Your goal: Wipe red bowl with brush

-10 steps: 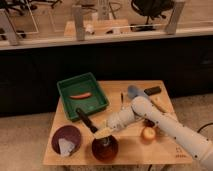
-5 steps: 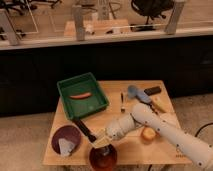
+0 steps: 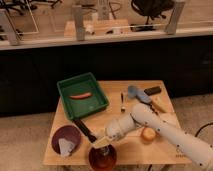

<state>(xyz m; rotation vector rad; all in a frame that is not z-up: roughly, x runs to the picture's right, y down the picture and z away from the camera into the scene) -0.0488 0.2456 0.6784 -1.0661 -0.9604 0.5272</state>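
The red bowl is held above the table's front edge, glossy reddish-brown. My gripper's black camera mount slants over it and points up-left toward the green tray, and the gripper's pale tan part is at the bowl's far rim. My gripper is right behind the bowl, at the end of the white arm that reaches in from the lower right, and it is shut on the bowl's far rim.
A dark purple bowl with a pale scrap lies left of the red bowl. The green tray at the back left holds an orange-red stick. A blue round-headed tool lies at the back right. A small orange object sits under the arm.
My gripper has come slightly forward with the red bowl. The red bowl has been carried slightly toward the table's front edge.
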